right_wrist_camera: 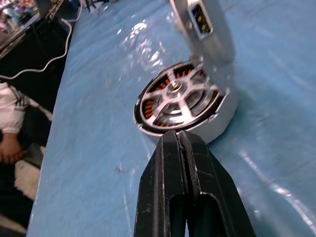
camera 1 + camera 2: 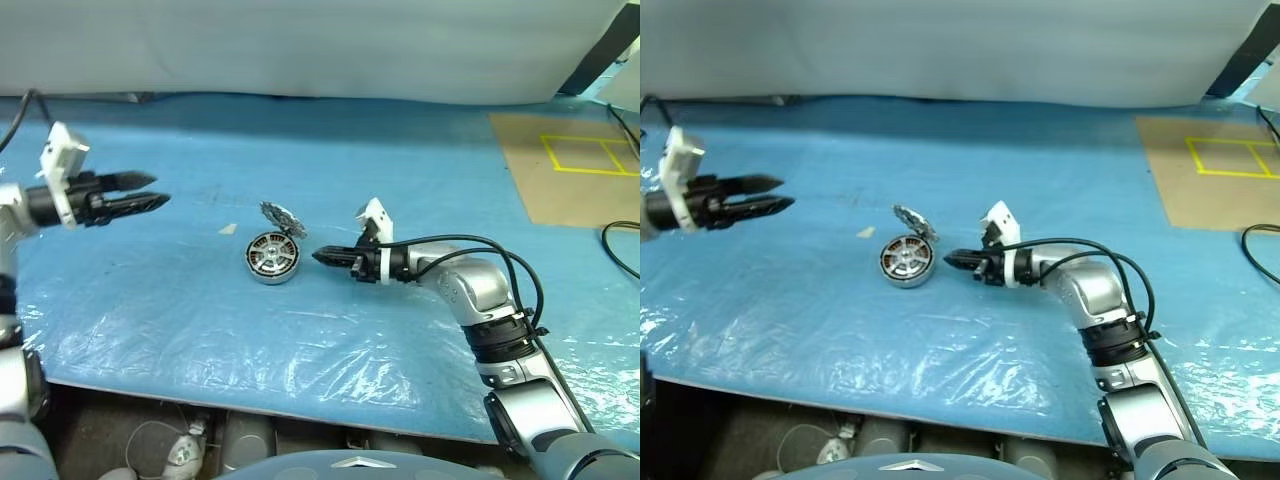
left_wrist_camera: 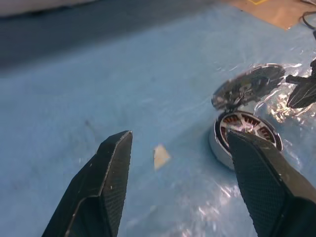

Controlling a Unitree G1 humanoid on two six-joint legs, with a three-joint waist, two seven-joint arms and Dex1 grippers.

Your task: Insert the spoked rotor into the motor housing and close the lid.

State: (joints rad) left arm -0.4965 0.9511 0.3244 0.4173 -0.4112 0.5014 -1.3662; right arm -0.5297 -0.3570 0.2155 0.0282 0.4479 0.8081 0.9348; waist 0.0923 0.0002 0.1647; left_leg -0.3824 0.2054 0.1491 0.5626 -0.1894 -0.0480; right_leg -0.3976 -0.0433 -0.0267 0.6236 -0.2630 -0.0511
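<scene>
Claws stood apart: we saw the right claw (image 2: 318, 257) clenched empty just beside the motor housing (image 2: 272, 257), the left claw (image 2: 158, 190) released, well off. The spoked rotor (image 1: 175, 97) sat inside the housing, the lid (image 2: 282, 216) raised, on the blue-covered table (image 2: 400, 170).

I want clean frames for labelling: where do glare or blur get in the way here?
Left eye view: glare on the plastic sheet near the front edge. Left wrist view: the lid is smeared and shiny. Right wrist view: the lid's top is soft, but the rotor is fairly sharp.
</scene>
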